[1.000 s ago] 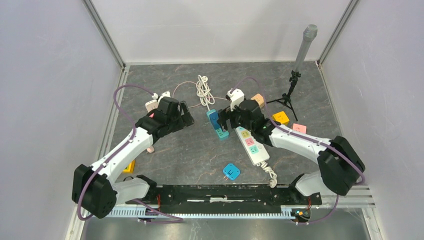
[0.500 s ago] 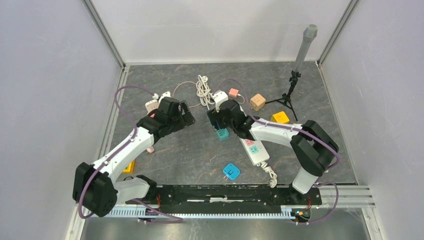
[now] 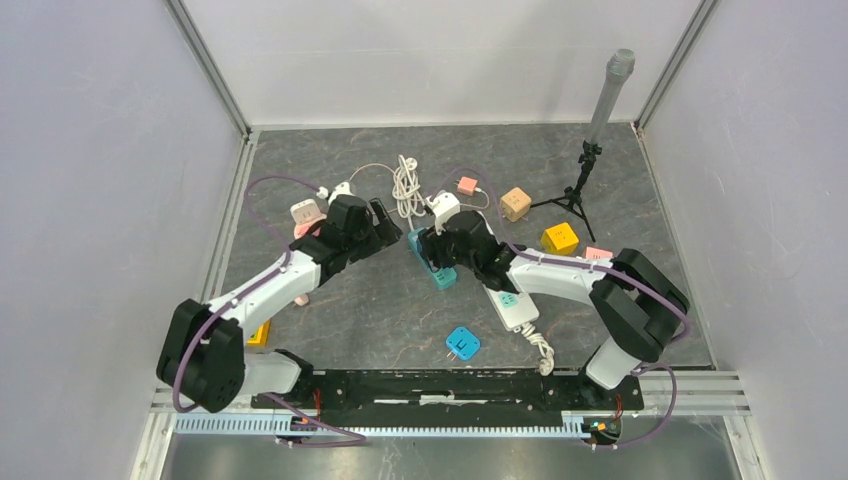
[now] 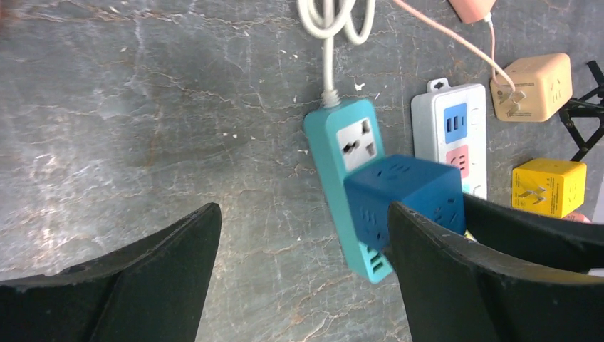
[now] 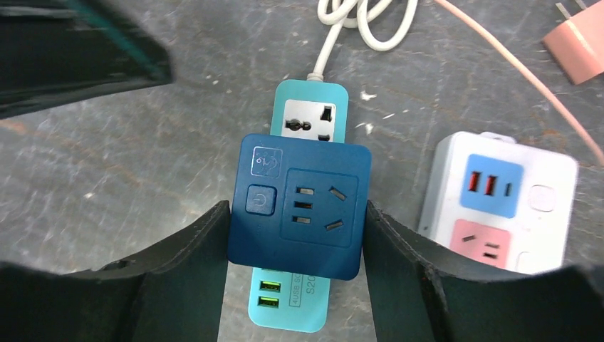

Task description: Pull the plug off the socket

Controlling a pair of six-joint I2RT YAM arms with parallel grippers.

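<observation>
The dark blue cube adapter is sitting plugged into the teal power strip, which is lying near the middle of the grey stone-patterned table. The cube is covering the strip's middle, leaving one universal socket showing at the cord end and two green USB ports at the other.

The right gripper is straddling the cube from above, and its two black fingers are pressing against the cube's opposite sides, so the claw is clamping the adapter.

The left gripper is hovering at about 9 o'clock from the strip in the top view. Its claw is standing wide apart and holding nothing.

A white coiled cord is running from the strip's end toward 12 o'clock. A white power strip is lying just beside the teal one at 4 o'clock. A tan cube is resting at 2 o'clock, a yellow cube at 3 o'clock, and a light blue plug adapter at 6 o'clock, well apart.
</observation>
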